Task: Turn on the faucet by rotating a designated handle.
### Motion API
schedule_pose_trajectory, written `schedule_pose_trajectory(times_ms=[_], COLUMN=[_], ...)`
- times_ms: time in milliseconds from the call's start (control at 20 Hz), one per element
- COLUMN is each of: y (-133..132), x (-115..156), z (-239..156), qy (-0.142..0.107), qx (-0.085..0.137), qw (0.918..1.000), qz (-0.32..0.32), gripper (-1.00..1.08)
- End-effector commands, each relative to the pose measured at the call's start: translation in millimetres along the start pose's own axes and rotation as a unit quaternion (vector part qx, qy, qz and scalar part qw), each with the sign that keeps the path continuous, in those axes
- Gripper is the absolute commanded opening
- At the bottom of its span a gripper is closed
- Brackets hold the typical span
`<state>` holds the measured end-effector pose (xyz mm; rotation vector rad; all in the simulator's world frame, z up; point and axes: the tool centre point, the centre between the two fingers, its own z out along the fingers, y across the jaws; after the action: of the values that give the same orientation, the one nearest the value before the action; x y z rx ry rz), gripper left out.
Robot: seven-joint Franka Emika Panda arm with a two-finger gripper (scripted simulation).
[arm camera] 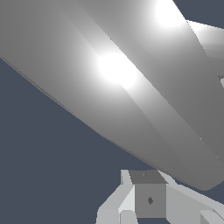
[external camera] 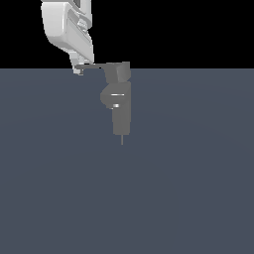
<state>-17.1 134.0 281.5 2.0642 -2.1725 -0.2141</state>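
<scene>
In the wrist view, the handle (arm camera: pixel 131 96) filled most of the frame, just beyond the hand (arm camera: pixel 146 205); its opening could not be told. Farther off, the faucet (external camera: pixel 119 104) stood upright on the surface (external camera: pixel 188 188), the hand at the lever's tip.

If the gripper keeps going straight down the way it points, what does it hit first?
Likely the handle: the gripper sits at its thin tip, pointing down. Past that, only the grey floor. Depth is unclear, so contact isn't certain.
</scene>
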Motion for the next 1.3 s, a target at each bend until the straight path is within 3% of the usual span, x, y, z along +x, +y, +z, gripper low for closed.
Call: schedule_pose_trajectory(times_ms=[0, 1000, 1100, 1250], y=[6.9, 62.3, 61.0, 61.8], x=[10.6, 55.4, 47.4, 66.8], z=[-1.2, -3.6, 0.7, 0.0], qy=[0.001, 0.000, 0.001, 0.001], qx=[-0.001, 0.000, -0.003, -0.003], qw=[1.0000, 1.0000, 1.0000, 1.0000], qz=[0.004, 0.002, -0.004, -0.003], gripper=[-1.00, -1.00, -1.00, -1.00])
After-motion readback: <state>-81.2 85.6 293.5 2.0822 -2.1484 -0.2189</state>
